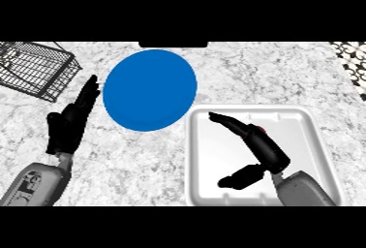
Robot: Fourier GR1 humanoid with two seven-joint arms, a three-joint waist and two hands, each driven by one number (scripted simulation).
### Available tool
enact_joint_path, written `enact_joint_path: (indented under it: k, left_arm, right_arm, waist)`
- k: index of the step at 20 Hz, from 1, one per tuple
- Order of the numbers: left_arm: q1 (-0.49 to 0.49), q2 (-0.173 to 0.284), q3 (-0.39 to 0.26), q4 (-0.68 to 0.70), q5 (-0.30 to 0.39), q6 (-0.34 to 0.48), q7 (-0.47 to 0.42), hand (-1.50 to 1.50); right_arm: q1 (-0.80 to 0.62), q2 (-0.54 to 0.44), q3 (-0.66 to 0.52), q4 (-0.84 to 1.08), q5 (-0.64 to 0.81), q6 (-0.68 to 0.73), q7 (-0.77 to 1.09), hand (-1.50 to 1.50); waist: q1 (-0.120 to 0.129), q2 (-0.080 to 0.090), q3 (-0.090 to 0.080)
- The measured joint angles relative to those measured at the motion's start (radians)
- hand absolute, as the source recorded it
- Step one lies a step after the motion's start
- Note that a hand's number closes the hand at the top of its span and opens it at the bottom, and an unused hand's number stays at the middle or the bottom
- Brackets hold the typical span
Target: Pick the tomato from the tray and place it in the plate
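Note:
A blue plate (150, 90) lies on the marble counter, left of centre. To its lower right sits a white tray (314, 140). Only a red sliver of the tomato (263, 129) shows, at the right edge of my right hand (261, 145); the rest is hidden under it. That hand hangs over the tray's middle with its fingers (225, 120) stretched straight toward the plate and its thumb (239, 177) spread out below, so it is open. My left hand (68, 126) rests open at the left of the plate, fingers up.
A black wire basket (36, 68) stands at the back left corner. A black-and-white patterned surface (352, 58) shows at the far right edge. A dark slot (173, 44) sits at the counter's back edge behind the plate.

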Motion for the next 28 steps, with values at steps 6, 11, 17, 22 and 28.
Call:
enact_joint_path:
  k: [6, 11, 17, 22, 28]
  left_arm:
    - [0.009, -0.019, 0.016, -0.004, -0.023, -0.003, 0.0, 0.0]
    - [0.008, -0.021, 0.032, 0.004, -0.022, -0.023, 0.001, 0.0]
    - [0.001, -0.023, 0.047, 0.016, -0.027, -0.036, -0.006, 0.0]
    - [-0.006, -0.032, 0.061, 0.017, -0.039, -0.052, -0.003, 0.0]
    - [-0.013, -0.065, 0.074, 0.01, -0.078, -0.056, 0.027, 0.0]
  right_arm:
    - [0.055, -0.089, -0.059, -0.124, 0.086, -0.044, -0.043, -1.5]
    - [0.021, -0.22, -0.112, -0.266, 0.109, 0.057, 0.122, -1.5]
    - [-0.081, -0.357, -0.137, -0.327, 0.093, 0.278, 0.358, -1.5]
    - [-0.142, -0.359, -0.124, -0.318, 0.105, 0.408, 0.482, -1.5]
    - [-0.204, -0.274, -0.128, -0.244, 0.152, 0.501, 0.545, -1.5]
  waist:
    - [-0.008, -0.002, 0.001]
    - [-0.012, -0.005, 0.0]
    - [-0.006, -0.004, -0.001]
    - [-0.001, -0.002, 0.0]
    - [0.001, -0.001, 0.001]
